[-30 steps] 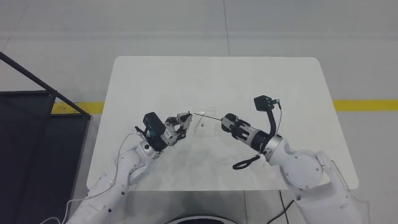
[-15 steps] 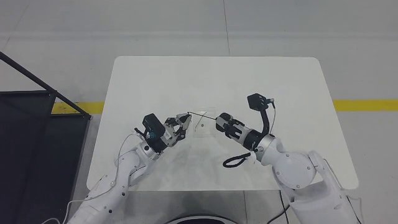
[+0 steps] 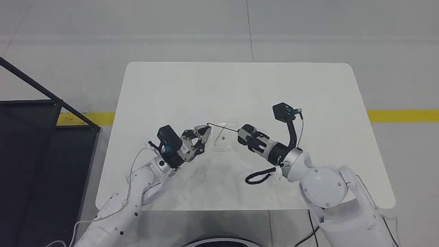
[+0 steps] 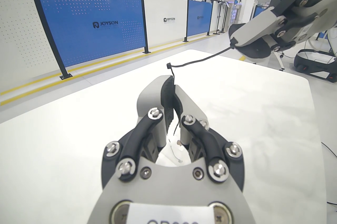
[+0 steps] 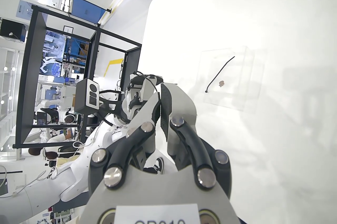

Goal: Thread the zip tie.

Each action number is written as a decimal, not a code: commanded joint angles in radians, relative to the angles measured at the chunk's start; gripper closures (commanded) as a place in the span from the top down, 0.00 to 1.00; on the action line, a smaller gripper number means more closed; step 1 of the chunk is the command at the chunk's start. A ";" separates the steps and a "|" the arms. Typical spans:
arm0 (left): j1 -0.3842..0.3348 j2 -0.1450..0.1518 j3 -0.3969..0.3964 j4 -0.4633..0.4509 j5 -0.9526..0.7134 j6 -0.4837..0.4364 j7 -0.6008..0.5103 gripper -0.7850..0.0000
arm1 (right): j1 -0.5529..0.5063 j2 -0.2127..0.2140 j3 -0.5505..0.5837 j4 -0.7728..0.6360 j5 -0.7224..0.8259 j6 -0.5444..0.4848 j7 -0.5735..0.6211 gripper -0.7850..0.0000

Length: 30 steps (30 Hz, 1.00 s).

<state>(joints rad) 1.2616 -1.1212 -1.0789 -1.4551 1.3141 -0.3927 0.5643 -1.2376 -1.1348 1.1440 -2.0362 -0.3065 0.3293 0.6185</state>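
clamping zip tie — left end effector well inside table edges

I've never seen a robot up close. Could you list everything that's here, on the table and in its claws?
held zip ties: 2, black, in the air, one in each gripper
loose zip tie: 1, black, lying on the clear sheet
clear sheet: 1, transparent, flat on the table, below the held zip ties
table: 1, white
left gripper: 1, grey and black, shut on one held zip tie near its head
right gripper: 1, grey and black, shut on the other held zip tie near its head
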 commanded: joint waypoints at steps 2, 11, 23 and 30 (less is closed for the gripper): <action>0.000 0.000 0.000 0.000 0.000 0.000 0.000 0.00 | 0.003 -0.001 0.000 0.002 0.002 0.004 0.004 0.00; 0.000 0.000 0.000 0.000 0.000 0.000 0.000 0.00 | 0.006 -0.004 -0.002 0.003 0.004 0.007 0.006 0.00; 0.000 0.000 0.000 0.000 0.000 0.000 0.000 0.00 | -0.007 -0.005 0.006 -0.006 0.005 0.002 -0.015 0.00; 0.000 0.000 0.000 0.000 0.000 0.000 0.000 0.00 | -0.007 -0.005 0.006 -0.006 0.005 0.002 -0.015 0.00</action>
<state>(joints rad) 1.2616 -1.1212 -1.0789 -1.4551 1.3141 -0.3926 0.5643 -1.2444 -1.1401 1.1498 -2.0424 -0.3012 0.3312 0.6034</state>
